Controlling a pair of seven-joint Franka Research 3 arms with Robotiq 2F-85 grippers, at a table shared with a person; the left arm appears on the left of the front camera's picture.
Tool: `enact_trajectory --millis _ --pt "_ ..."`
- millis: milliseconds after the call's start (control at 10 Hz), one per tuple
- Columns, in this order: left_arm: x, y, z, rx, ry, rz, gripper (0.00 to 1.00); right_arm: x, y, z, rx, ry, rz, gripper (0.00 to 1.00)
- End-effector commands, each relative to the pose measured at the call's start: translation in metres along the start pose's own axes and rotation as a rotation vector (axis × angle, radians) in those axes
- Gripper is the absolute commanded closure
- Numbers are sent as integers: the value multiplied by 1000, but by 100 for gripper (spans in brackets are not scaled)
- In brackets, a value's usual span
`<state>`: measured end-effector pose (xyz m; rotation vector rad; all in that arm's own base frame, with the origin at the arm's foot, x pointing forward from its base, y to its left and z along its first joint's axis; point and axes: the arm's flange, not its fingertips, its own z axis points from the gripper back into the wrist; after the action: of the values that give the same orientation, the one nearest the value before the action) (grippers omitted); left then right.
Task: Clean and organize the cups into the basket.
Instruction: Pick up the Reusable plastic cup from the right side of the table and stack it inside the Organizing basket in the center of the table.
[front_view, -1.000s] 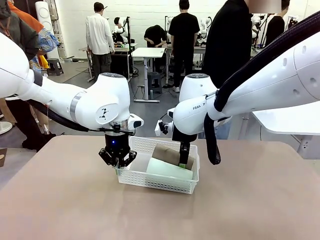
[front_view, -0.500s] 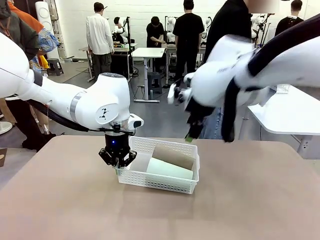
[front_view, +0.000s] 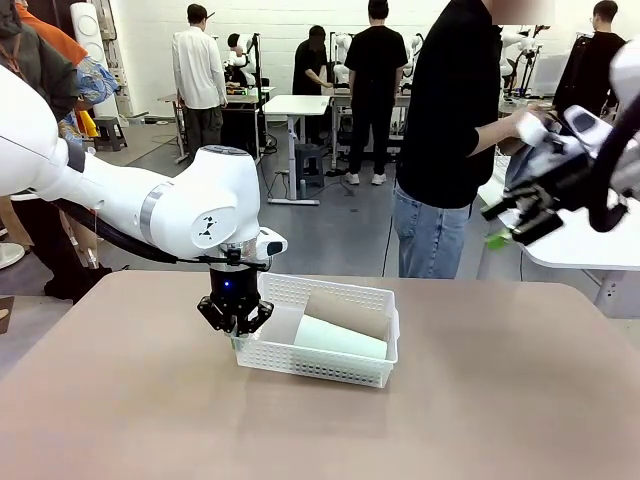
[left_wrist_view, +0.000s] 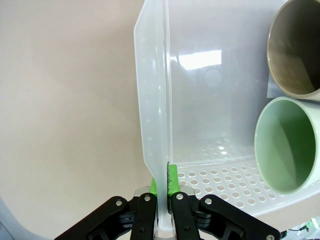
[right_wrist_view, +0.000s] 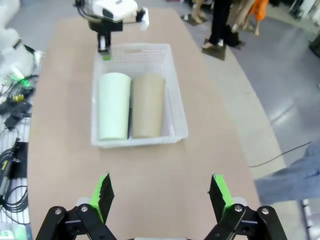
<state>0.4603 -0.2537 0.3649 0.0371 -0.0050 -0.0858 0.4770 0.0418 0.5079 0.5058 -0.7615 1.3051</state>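
Packing looks close to finished. The shallow white plastic lattice basket (front_view: 318, 366) sits on the brown tabletop (front_view: 500, 400), a little left of centre. Both cups we can see lie on their sides inside it, side by side. The pale mint green tumbler cup (front_view: 340, 337) lies nearer our side and the tan-brown tumbler cup (front_view: 345, 310) just behind it. Their open mouths face the end where the left arm (front_view: 190, 205) works.

The left jaws are shut on the basket's thin end wall, toward the corner on the mint cup's side. In the left wrist view the green pads (left_wrist_view: 172, 179) pinch that wall from both sides. The right jaws stand wide with nothing between them, carried by the right arm (front_view: 583, 127) high and off to the right, well apart from the basket. A person in a black top (front_view: 450, 120) stands at the far side of the tabletop.

We judge that the step in hand is steadying or positioning the basket rather than loading it. We cannot tell whether more cups are waiting elsewhere.

If the basket is to be shifted, the next move calls for a slow, level pull along the tabletop. The wall looks flexible, and the loose cups could roll or knock together. If the grip is to be given up, the jaws should part fully and rise straight up, so the pads do not drag the wall along.
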Motion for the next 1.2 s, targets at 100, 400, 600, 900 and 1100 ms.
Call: enact_trajectory --millis 100,400,600,900,1100 --pt "0 0 1 -2 -3 1 95 -79 -38 5 99 -69 -29 0" --pt "0 0 1 -2 -3 1 95 -147 -46 23 103 -207 -92 0" --pt "0 0 1 -2 -3 1 95 -181 -43 36 76 -281 -140 0" --pt "0 0 1 -2 -3 1 95 -200 -32 49 34 -297 -159 0" --pt "0 0 1 -2 -3 1 95 -200 -35 48 73 -276 -192 0"
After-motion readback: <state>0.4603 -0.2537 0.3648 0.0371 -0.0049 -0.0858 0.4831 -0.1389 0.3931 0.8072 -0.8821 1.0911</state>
